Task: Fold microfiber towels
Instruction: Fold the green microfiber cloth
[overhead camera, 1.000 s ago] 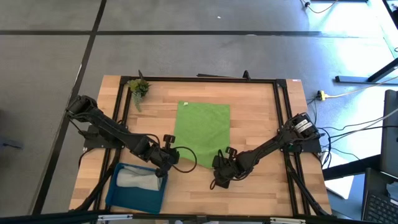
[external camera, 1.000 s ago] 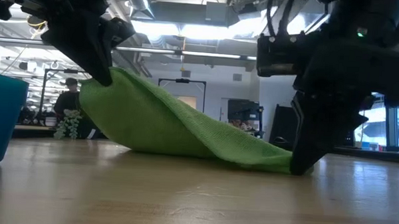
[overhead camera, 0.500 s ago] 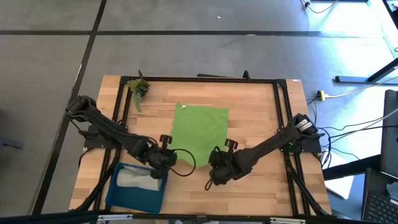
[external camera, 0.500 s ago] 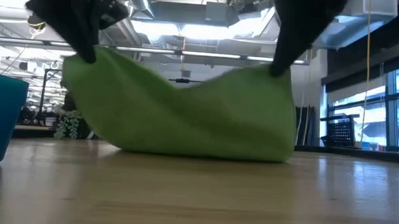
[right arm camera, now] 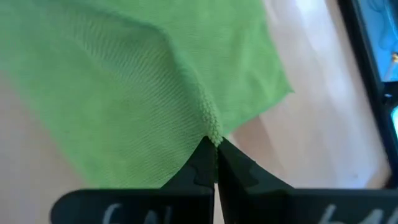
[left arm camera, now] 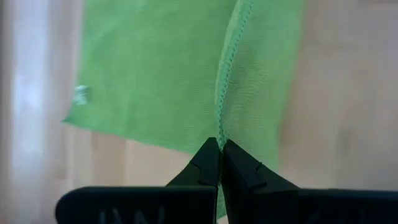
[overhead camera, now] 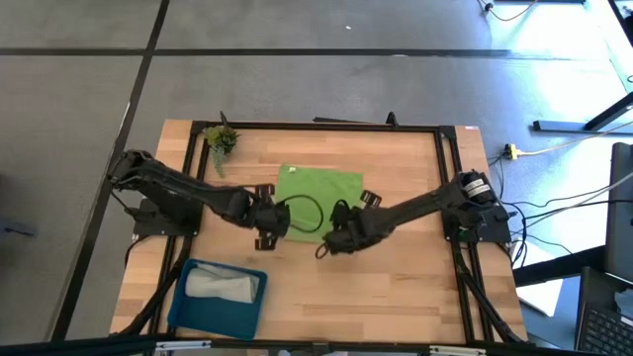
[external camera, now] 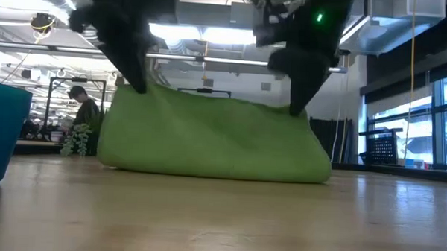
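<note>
The lime green towel [overhead camera: 318,193] lies on the wooden table with its near half raised; in the low view it stands as a green curtain [external camera: 216,136] between both grippers. My left gripper [overhead camera: 269,220] is shut on its near left corner, my right gripper [overhead camera: 334,225] on its near right corner. The light grey towel [overhead camera: 220,287] lies crumpled in the blue tray [overhead camera: 188,307] at the near left. My left gripper pinches the towel's stitched edge at the near left corner [left arm camera: 219,135] between its fingertips [external camera: 139,84], coming from above. That corner is lifted clear; the cloth hangs down to the table. My right gripper pinches the near right corner [right arm camera: 211,132] between its fingertips [external camera: 297,107], from above. The corner is lifted; the cloth sags slightly between the two grippers, and its far part lies on the table.
A small green plant sprig [overhead camera: 221,140] lies at the far left corner. The blue tray also shows at the low view's left edge [external camera: 1,133]. A black frame [overhead camera: 447,178] runs around the table. A person [external camera: 82,117] stands in the room behind.
Both grippers have risen and gone toward the table's far edge, carrying the towel's near corners. The right corner, low by the table a second ago, has come up level with the left. The near half now stands up over the far half, which has stayed flat.
</note>
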